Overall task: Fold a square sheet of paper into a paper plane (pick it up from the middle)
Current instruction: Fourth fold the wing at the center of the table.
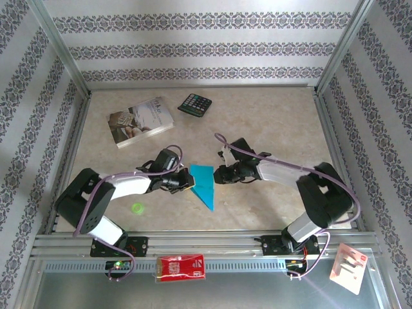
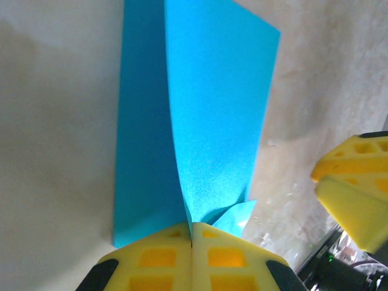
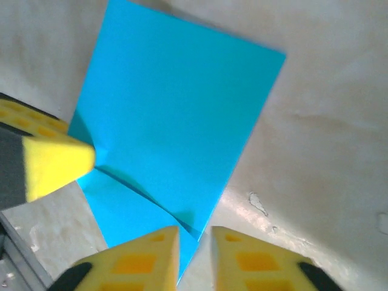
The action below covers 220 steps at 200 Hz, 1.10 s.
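A small green ring (image 1: 136, 207) lay on the table (image 1: 277, 122), left of the turquoise sheet of paper (image 1: 203, 183) and a little nearer the arms. The pale book (image 1: 140, 121) sat well beyond the paper and to its left. Its cover carried a picture and a line of title, too small to read.

The left gripper (image 1: 188, 182) met the paper's left edge. In the left wrist view its yellow pads (image 2: 157, 257) were pressed flat together with no gap. A fold of the paper (image 2: 218, 109) was pinched between them and rose away from the pinch as a standing flap.

A red packet (image 1: 181, 267) rested on the frame rail well nearer than the paper. Its white lettering was blurred past reading. The black calculator (image 1: 195, 104) lay well beyond the paper, almost straight behind it, and its key legends were not legible.

The paper itself lay creased on the table between the two grippers, its narrow point toward the near right.

The right gripper (image 1: 219, 174) was just beside the paper's right edge. In the right wrist view its fingers (image 3: 145, 257) stood a narrow slot apart over the paper's (image 3: 176, 109) near corner, and no pinch showed.

Far right of the paper, off the table's near corner, lay a white packet (image 1: 349, 264) with a red corner, its print unreadable.
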{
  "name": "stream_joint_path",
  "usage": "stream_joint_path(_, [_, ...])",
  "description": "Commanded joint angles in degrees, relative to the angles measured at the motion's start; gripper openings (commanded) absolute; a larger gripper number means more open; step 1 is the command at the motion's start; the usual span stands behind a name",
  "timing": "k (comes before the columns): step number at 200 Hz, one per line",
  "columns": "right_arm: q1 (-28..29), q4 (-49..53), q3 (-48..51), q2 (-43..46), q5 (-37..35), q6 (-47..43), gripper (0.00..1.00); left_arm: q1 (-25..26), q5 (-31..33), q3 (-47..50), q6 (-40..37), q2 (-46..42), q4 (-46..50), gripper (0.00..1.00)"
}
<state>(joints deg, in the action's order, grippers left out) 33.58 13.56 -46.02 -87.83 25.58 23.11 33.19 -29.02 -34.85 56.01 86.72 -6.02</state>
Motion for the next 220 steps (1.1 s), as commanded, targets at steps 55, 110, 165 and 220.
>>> stream_joint_path(55, [16.01,-2.41,6.27,13.12,-24.83,0.82,0.41,3.21,11.72,-5.63,16.34,-4.23,7.87,0.0])
stream_joint_path(110, [25.14,-14.24,9.41,6.73,-34.03,7.54,0.43,3.28,9.32,-8.57,17.47,-2.27,10.54,0.0])
stream_joint_path(165, [29.86,-11.27,4.82,-0.29,-46.07,10.12,0.43,3.2,7.9,-9.17,16.15,-1.15,11.08,0.0])
stream_joint_path(220, [29.96,-11.1,3.44,-3.71,-47.36,10.82,0.42,3.03,6.6,-9.19,15.54,-0.2,10.33,0.0])
